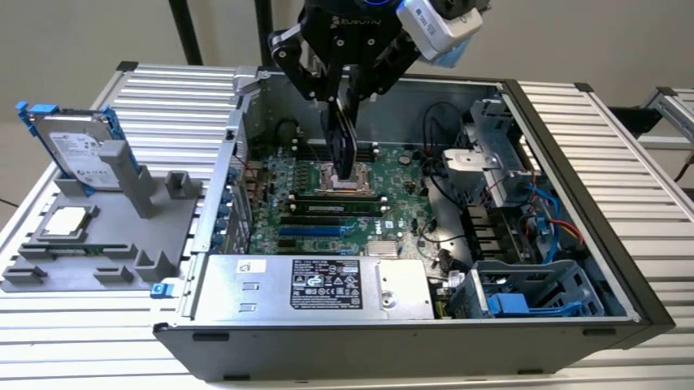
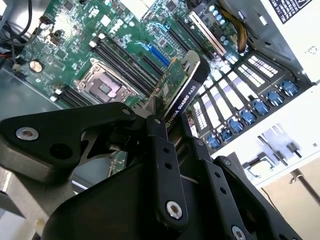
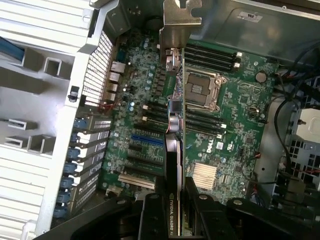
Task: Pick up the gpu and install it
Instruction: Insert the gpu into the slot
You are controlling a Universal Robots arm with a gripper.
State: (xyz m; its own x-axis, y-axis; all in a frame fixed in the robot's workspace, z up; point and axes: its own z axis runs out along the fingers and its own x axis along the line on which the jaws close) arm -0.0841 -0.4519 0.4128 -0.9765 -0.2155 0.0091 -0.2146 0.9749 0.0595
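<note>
Spreading across the slatted metal table (image 1: 607, 122), the open computer case (image 1: 325, 357) lies on its side, which turns the motherboard (image 1: 271, 223) face up so the arm can reach it from above. Beside the case, on the exterior view's left, a grey fixture (image 1: 65, 264) props up a hard drive (image 1: 81, 154) and cradles a processor chip (image 1: 67, 221). I judge this keeps the parts at known spots for grasping.

Over the middle of the case, the gripper (image 1: 344, 93) is clamped on the gpu (image 1: 344, 146), its two black fingers (image 3: 150, 217) pressing the card's flat faces around the middle of its length. Held this way, the card is roughly level with a long edge facing the board, over the area of the processor socket (image 3: 202, 90). It sits in none of the expansion slots (image 3: 147, 140), so installation is not yet done. Whether its lower edge clears the board I cannot tell.

The gpu shows as a thin green card with a black shroud on one face and white print along the shroud's edge. A silver bracket (image 3: 181, 20) caps one end.
</note>
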